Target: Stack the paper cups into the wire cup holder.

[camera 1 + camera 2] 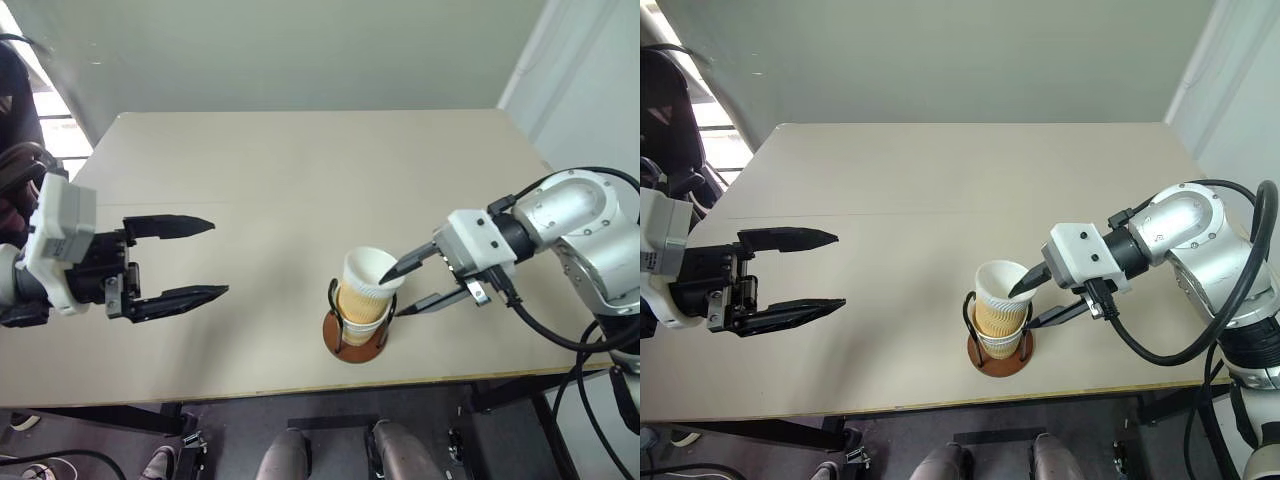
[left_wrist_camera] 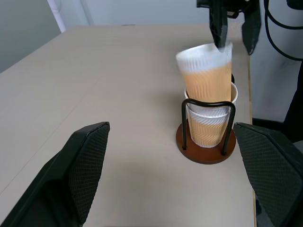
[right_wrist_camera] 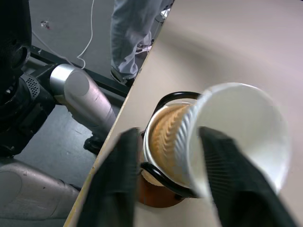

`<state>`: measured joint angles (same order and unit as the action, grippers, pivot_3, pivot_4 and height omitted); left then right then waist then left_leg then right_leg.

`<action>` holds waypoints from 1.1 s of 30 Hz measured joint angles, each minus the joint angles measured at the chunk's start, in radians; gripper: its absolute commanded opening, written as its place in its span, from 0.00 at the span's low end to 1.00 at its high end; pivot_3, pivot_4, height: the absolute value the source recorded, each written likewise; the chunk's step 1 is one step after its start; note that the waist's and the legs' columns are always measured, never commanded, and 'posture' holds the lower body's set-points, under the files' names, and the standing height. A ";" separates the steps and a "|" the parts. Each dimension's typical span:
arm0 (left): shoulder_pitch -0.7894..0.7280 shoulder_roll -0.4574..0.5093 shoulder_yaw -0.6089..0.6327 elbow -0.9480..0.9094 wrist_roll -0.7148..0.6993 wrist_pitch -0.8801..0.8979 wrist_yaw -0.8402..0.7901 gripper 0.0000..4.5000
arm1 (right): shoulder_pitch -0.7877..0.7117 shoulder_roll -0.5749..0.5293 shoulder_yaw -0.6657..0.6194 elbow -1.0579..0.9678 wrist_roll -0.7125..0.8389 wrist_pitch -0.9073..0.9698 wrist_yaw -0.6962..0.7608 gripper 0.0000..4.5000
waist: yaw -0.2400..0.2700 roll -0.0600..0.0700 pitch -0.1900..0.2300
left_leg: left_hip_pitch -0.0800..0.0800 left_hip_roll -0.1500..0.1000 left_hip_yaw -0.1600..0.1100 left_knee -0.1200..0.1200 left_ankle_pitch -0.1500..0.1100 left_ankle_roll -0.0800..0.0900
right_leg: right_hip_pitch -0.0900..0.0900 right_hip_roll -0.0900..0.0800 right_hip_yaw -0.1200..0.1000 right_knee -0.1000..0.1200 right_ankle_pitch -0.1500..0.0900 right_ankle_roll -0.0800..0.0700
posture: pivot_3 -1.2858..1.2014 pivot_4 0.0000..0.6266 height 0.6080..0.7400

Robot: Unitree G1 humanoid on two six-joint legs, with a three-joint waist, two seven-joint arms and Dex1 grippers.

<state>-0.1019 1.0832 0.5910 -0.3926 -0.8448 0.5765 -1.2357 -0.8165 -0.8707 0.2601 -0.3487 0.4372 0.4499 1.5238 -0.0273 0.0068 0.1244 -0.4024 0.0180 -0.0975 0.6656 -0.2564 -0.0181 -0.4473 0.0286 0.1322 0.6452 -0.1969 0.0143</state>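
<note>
1. The right gripper is reaching in at the top paper cup; its fingers are standing partly apart, the upper fingertip lying on the cup's white rim and the lower one beside its wall. Whether they are pressing the cup I cannot tell.
2. The left gripper is hanging spread wide and holding nothing, well apart from the wire cup holder.
3. The holder is sitting near the table front edge, wire loops upright.
4. The top cup is nesting mouth-up in the stack, its long axis leaning off upright.
5. I am counting two cups clearly; more may be hidden. One holder.
</note>
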 measured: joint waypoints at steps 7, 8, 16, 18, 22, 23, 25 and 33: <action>-0.001 0.000 0.000 0.000 0.001 0.000 0.000 1.00 | 0.000 0.001 0.000 0.000 0.000 0.000 0.004 1.00 | 0.000 0.000 0.000 | 0.000 0.000 0.000 0.000 0.000 0.000 | 0.000 0.000 0.000 0.000 0.000 0.000 | 0.52 0.24 1.00; -0.001 0.000 0.000 0.000 0.001 0.000 0.000 1.00 | 0.000 0.001 0.000 0.002 -0.001 -0.002 0.006 1.00 | 0.000 0.000 0.000 | 0.000 0.000 0.000 0.000 0.000 0.000 | 0.000 0.000 0.000 0.000 0.000 0.000 | 0.52 0.24 1.00; 0.001 0.000 0.003 -0.001 0.001 0.000 -0.001 1.00 | -0.052 -0.011 -0.028 0.162 0.006 -0.038 0.050 1.00 | 0.000 0.000 0.000 | 0.000 0.000 0.000 0.000 0.000 0.000 | 0.000 0.000 0.000 0.000 0.000 0.000 | 0.52 0.24 1.00; 0.009 0.000 0.015 -0.004 0.001 0.002 -0.001 1.00 | -0.070 -0.039 -0.046 0.223 0.038 -0.046 0.072 1.00 | 0.000 0.000 0.000 | 0.000 0.000 0.000 0.000 0.000 0.000 | 0.000 0.000 0.000 0.000 0.000 0.000 | 0.52 0.24 1.00; 0.036 0.000 0.057 -0.019 -0.003 0.018 0.001 1.00 | -0.134 -0.074 -0.054 0.412 0.061 -0.100 0.086 1.00 | 0.000 0.000 0.000 | 0.000 0.000 0.000 0.000 0.000 0.000 | 0.000 0.000 0.000 -0.001 0.000 0.000 | 0.52 0.24 1.00; 0.050 0.000 0.073 -0.033 -0.006 0.024 0.001 1.00 | -0.146 -0.086 -0.054 0.477 0.061 -0.135 0.087 1.00 | 0.000 0.000 0.000 | 0.000 0.001 0.000 0.000 0.000 0.000 | 0.000 0.000 0.000 0.000 0.000 0.000 | 0.52 0.24 1.00; 0.079 -0.001 0.110 -0.049 -0.022 0.041 0.001 1.00 | -0.148 -0.118 -0.052 0.570 0.071 -0.189 0.087 1.00 | 0.000 0.000 0.000 | 0.000 0.001 0.000 0.000 0.000 0.000 | 0.000 0.000 0.000 0.000 0.000 0.000 | 0.52 0.24 1.00; 0.175 -0.001 0.279 -0.073 -0.030 0.094 -0.001 1.00 | -0.144 -0.195 -0.032 0.694 0.144 -0.294 0.087 1.00 | 0.000 0.000 0.000 | 0.000 0.004 0.001 -0.001 -0.001 0.001 | 0.000 0.002 0.000 0.000 0.000 0.000 | 0.52 0.24 1.00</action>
<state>0.0728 1.0818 0.8704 -0.4659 -0.8746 0.6701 -1.2367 -0.9603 -1.0652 0.2285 0.3456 0.5812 0.1559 1.6110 -0.0269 0.0071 0.1245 -0.4023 0.0218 -0.0964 0.6644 -0.2571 -0.0173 -0.4473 0.0304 0.1323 0.6448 -0.1968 0.0144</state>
